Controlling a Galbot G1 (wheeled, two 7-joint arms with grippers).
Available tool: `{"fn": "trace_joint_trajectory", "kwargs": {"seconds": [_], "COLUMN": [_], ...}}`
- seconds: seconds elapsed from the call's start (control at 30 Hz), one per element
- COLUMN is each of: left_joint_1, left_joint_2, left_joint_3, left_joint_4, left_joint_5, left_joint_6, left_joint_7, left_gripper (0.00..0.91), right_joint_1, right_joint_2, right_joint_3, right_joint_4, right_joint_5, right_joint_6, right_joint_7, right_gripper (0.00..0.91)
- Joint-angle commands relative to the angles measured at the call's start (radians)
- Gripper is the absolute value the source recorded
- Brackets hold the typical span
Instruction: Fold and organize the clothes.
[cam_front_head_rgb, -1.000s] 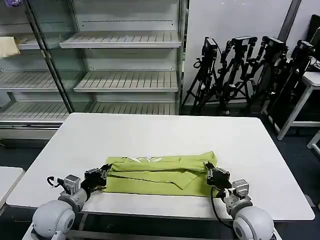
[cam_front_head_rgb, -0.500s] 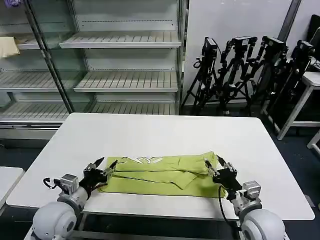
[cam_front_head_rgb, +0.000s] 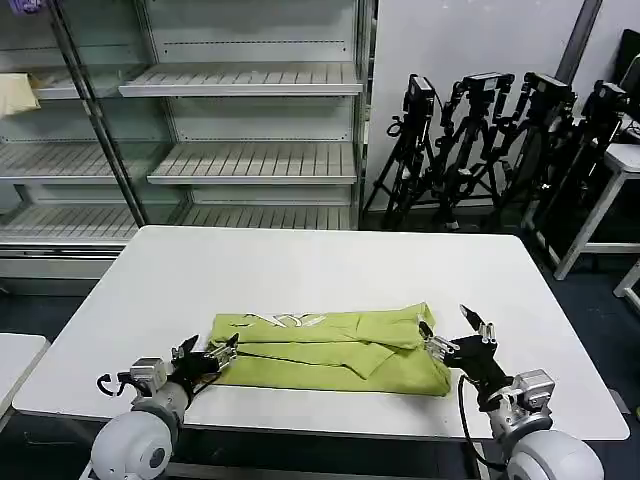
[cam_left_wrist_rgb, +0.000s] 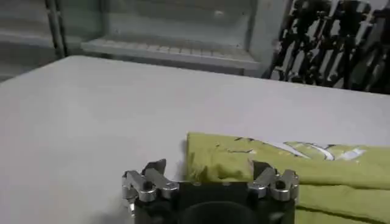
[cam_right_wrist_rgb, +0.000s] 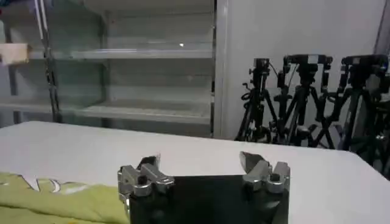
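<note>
1. A white bench with rounded corners stands in front of the robot; its top is plain and smooth.
2. A lime yellow-green T-shirt lies flat on the bench, folded into a long band that runs across the bench's near half, close to the near edge.
3. The T-shirt's folded layers overlap, with a diagonal fold edge near its middle and a pale printed mark on the far layer.
4. In the left wrist view the T-shirt rests directly on the bench.
5. In the right wrist view one end of the T-shirt lies on the bench.
</note>
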Motion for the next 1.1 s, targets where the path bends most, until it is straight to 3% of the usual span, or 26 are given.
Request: {"fn": "trace_joint_trajectory", "kwargs": {"seconds": [0.03,0.07,0.13,0.87,1.1], "left_joint_1": [-0.002,-0.002,-0.004,-0.013,0.040], "left_joint_2": [-0.017,-0.019,-0.020,-0.014,0.081], "left_joint_3": [0.019,0.021,0.025,0.043,-0.130], "left_joint_4": [0.035,0.037,0.038,0.026,0.008], "left_joint_5": [-0.038,-0.038,-0.034,0.057,0.230], "left_joint_6": [0.002,0.001,0.001,0.000,0.001], "left_joint_7": [-0.073,-0.073,-0.071,-0.014,0.105], "left_gripper": [0.292,0.071,0.020,0.000,0.000], "right_joint_1": [-0.023,-0.023,-0.021,-0.017,-0.014], "right_joint_2": [-0.004,-0.005,-0.005,0.005,-0.002], "right_joint_3": [0.024,0.024,0.022,0.000,0.006], "right_joint_4": [0.023,0.022,0.020,0.009,0.000], "right_joint_5": [0.002,0.002,0.002,-0.003,-0.003], "right_joint_6": [0.004,0.005,0.005,0.001,0.002], "right_joint_7": [-0.004,-0.004,-0.004,-0.004,-0.009], "right_gripper": [0.907,0.907,0.907,0.907,0.907]}}
